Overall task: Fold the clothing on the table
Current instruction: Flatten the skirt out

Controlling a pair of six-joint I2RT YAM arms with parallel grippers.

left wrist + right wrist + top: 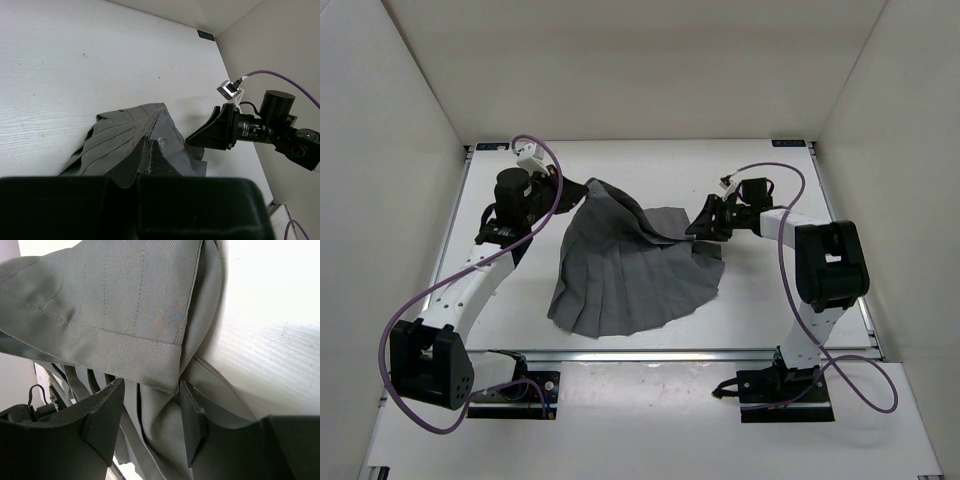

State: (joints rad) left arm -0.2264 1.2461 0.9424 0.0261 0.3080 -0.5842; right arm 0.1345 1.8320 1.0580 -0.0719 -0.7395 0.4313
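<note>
The clothing (635, 268), a dark grey pleated skirt, lies fanned out on the white table (770, 300) between the two arms. Its back left corner is lifted off the surface, with my left gripper (574, 194) shut on it. In the left wrist view the two fingertips (156, 150) are pressed together on a raised fold of the skirt (120, 145). My right gripper (697, 227) is at the skirt's right edge. Its jaws (150, 407) stand open in the right wrist view, with a stitched hem corner of the skirt (125, 320) hanging loose between the fingers (102, 417).
Thin metal rails run along the table's edges (650, 352), and white walls enclose it on three sides. Purple cables (545, 150) loop from both wrists. In the left wrist view the right arm's black wrist (250, 127) sits just right of the skirt.
</note>
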